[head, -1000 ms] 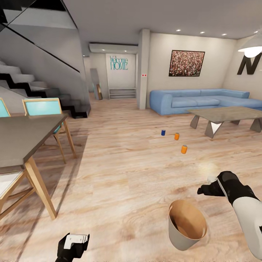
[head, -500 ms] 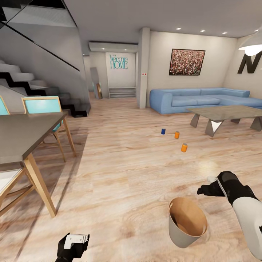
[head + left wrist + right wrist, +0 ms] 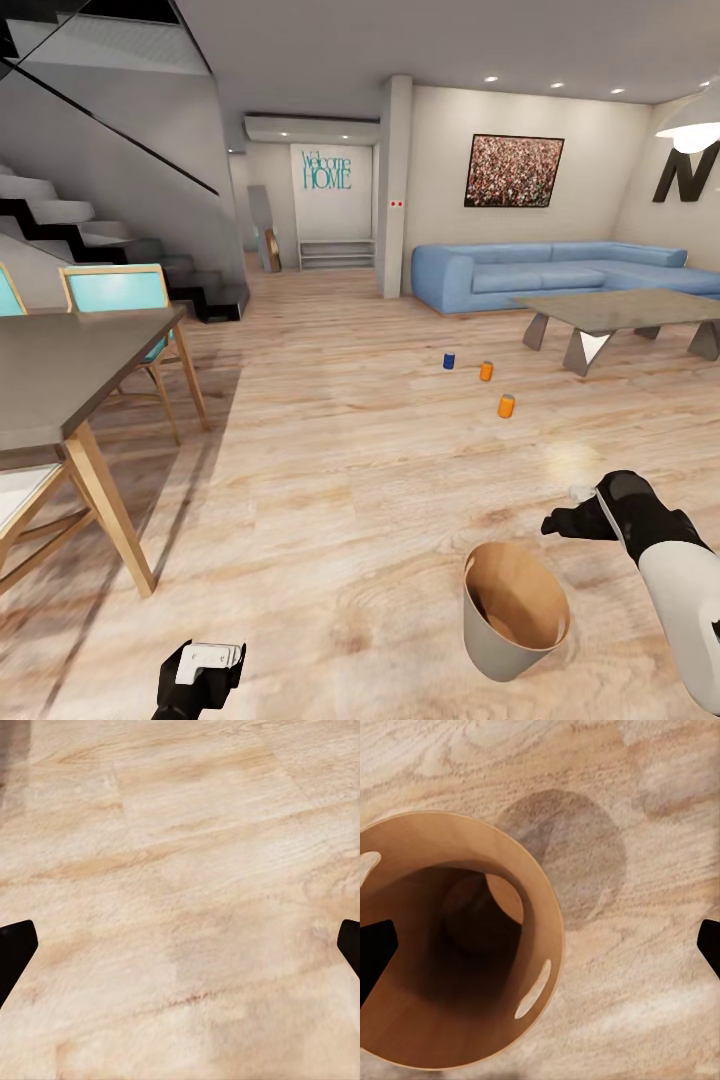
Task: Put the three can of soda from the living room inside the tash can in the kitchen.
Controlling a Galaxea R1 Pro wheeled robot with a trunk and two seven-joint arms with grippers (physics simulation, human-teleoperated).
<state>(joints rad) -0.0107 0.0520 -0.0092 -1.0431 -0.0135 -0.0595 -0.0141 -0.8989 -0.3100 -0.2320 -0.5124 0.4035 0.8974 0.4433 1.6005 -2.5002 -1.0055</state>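
Note:
Three cans of soda stand on the wood floor ahead in the living room: a dark blue can (image 3: 449, 361), an orange can (image 3: 486, 371) and a second orange can (image 3: 506, 406) nearer to me. The trash can (image 3: 515, 610), pale outside and orange-brown inside, sits on the floor close in front of me, and nothing shows inside it. My right gripper (image 3: 560, 522) hovers open just above and behind its rim; the right wrist view looks down into the trash can (image 3: 457, 945). My left gripper (image 3: 205, 665) is low at the left, open over bare floor.
A dining table (image 3: 60, 380) with teal chairs (image 3: 115, 295) stands at the left. The grey coffee table (image 3: 620, 315) and blue sofa (image 3: 540, 275) are beyond the cans at the right. Stairs (image 3: 120, 250) rise at the back left. Open floor lies between me and the cans.
The whole view shifted slightly a second ago, so the camera moved. Over the last half second nothing has changed; both grippers and the trash can stay put.

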